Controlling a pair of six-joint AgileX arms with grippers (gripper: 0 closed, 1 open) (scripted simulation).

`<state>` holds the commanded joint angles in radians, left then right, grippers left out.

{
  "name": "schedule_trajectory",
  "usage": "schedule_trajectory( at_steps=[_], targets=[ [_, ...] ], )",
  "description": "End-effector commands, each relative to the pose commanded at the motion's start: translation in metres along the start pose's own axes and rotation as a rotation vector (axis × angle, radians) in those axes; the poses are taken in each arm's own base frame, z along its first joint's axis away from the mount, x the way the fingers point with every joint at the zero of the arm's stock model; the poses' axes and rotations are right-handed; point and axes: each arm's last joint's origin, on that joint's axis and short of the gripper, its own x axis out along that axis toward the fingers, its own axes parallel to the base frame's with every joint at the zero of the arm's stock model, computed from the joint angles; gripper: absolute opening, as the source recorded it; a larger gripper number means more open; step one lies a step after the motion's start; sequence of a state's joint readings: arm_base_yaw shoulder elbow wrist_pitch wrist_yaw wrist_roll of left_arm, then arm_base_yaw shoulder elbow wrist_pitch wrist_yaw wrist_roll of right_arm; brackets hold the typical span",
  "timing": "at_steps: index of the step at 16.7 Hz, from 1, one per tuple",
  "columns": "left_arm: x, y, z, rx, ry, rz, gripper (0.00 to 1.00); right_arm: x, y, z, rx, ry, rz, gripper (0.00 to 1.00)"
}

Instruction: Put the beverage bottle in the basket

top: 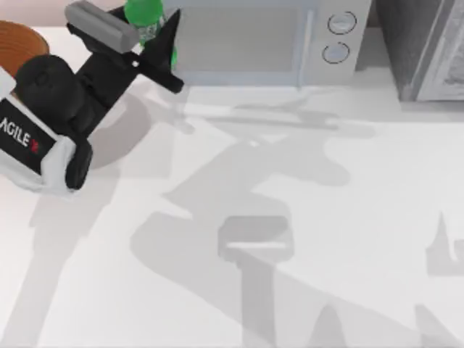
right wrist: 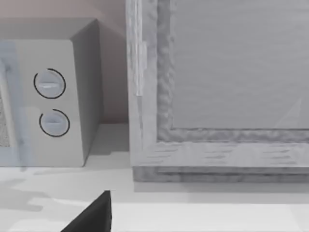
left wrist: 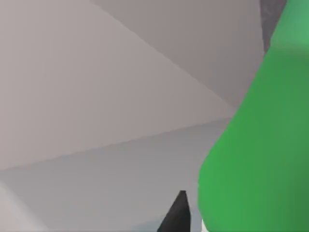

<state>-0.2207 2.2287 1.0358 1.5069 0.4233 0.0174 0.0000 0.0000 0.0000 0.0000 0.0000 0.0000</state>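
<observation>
Pinching the beverage bottle (top: 147,20) near its neck, our left gripper (top: 154,45) holds it raised at the table's far left, just right of the basket (top: 20,45), so it can swing over the rim, while our right arm sits parked.

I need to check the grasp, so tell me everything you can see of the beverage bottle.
The beverage bottle is bright green, plastic-looking, with a pale label partly visible. It sits at the top view's far left, lifted in the left hand, whose dark fingers close around it. The basket lies further left. In the left wrist view its green body looms close.
</observation>
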Motion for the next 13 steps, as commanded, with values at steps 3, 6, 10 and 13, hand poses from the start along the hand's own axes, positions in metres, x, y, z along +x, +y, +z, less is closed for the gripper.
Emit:
schedule_trajectory(
  at_steps=[3, 6, 10, 13],
  targets=[
    [-0.004, 0.08, 0.041, 0.108, -0.06, 0.053, 0.0, 0.0, 0.0, 0.0, 0.0, 0.0, 0.0, 1.0],
    [-0.026, 0.157, 0.088, 0.201, -0.046, 0.064, 0.0, 0.0, 0.0, 0.0, 0.0, 0.0, 0.0, 1.0],
    [-0.074, 0.23, 0.145, 0.232, 0.06, 0.016, 0.0, 0.0, 0.0, 0.0, 0.0, 0.0, 0.0, 1.0],
    [-0.11, 0.26, 0.168, 0.127, 0.173, -0.046, 0.0, 0.0, 0.0, 0.0, 0.0, 0.0, 0.0, 1.0]
  ],
)
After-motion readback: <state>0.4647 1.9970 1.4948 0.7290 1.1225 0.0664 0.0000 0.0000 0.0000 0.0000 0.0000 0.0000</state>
